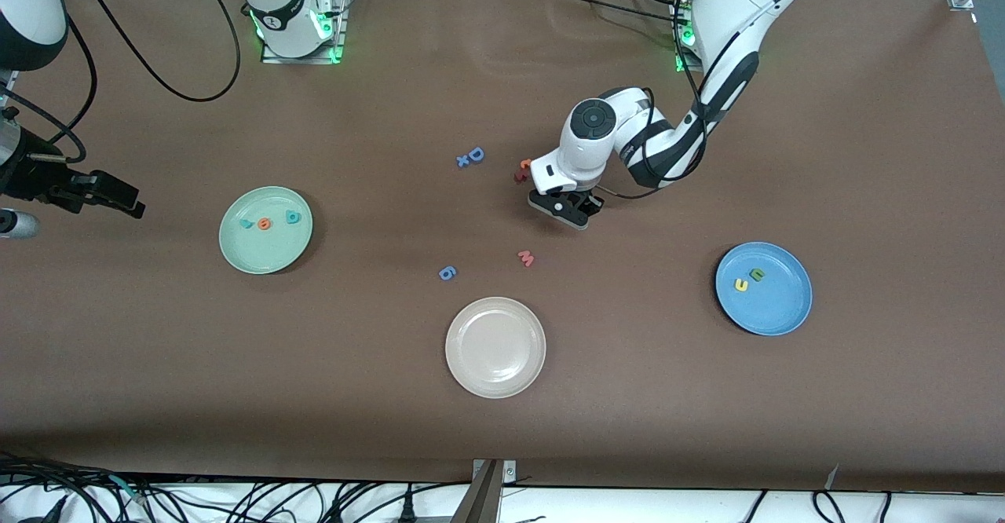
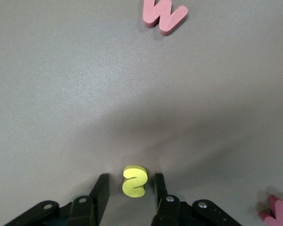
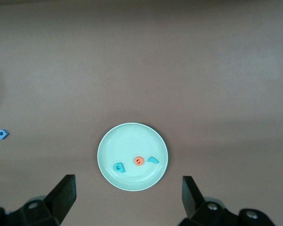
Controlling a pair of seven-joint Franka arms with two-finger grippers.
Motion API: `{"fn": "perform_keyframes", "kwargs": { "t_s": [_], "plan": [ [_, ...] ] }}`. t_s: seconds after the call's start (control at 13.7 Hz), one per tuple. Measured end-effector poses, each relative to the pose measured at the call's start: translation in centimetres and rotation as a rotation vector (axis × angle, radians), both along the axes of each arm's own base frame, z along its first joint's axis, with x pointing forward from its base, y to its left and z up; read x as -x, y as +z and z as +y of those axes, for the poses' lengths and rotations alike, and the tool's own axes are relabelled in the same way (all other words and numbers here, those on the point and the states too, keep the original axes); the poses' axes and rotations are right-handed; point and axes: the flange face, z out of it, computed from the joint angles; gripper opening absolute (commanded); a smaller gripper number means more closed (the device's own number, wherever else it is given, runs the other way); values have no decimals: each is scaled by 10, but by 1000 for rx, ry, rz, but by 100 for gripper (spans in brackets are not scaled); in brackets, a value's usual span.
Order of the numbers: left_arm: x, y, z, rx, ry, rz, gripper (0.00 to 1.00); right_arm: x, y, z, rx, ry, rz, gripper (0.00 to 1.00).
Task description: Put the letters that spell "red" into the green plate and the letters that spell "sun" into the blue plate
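Observation:
My left gripper [image 1: 567, 213] is down at the table in the middle, open, its fingers [image 2: 102, 188] on either side of the yellow "s" [image 2: 134, 181] with a small gap on each side. The "s" is hidden in the front view. A yellow u/n letter [image 1: 740, 284] and a dark green one [image 1: 757, 275] lie in the blue plate [image 1: 773, 315]. The green plate [image 1: 263, 254] holds the teal "r" [image 1: 246, 224], orange "e" [image 1: 264, 224] and teal "d" [image 1: 293, 217]. My right gripper [image 1: 129, 205] hangs open and empty, high beside the green plate [image 3: 132, 139].
A cream plate [image 1: 495, 366] sits nearest the front camera. Loose letters lie around my left gripper: a pink m/w [image 1: 526, 257], a blue 6 shape [image 1: 447, 272], a blue D with a small x [image 1: 471, 156], and a red-orange pair [image 1: 521, 170].

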Motion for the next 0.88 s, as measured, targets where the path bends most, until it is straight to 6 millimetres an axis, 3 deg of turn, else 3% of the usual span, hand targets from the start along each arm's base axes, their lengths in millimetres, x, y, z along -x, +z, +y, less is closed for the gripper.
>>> {"fn": "perform_keyframes", "kwargs": {
  "t_s": [0.58,0.88],
  "plan": [
    [2,0,-8,6,-7,-2,45,0,-4,-4,0,-7,7,99],
    [3,0,-9,-3,-29,-18,38,0,-4,-4,0,-7,8,99]
  ]
}}
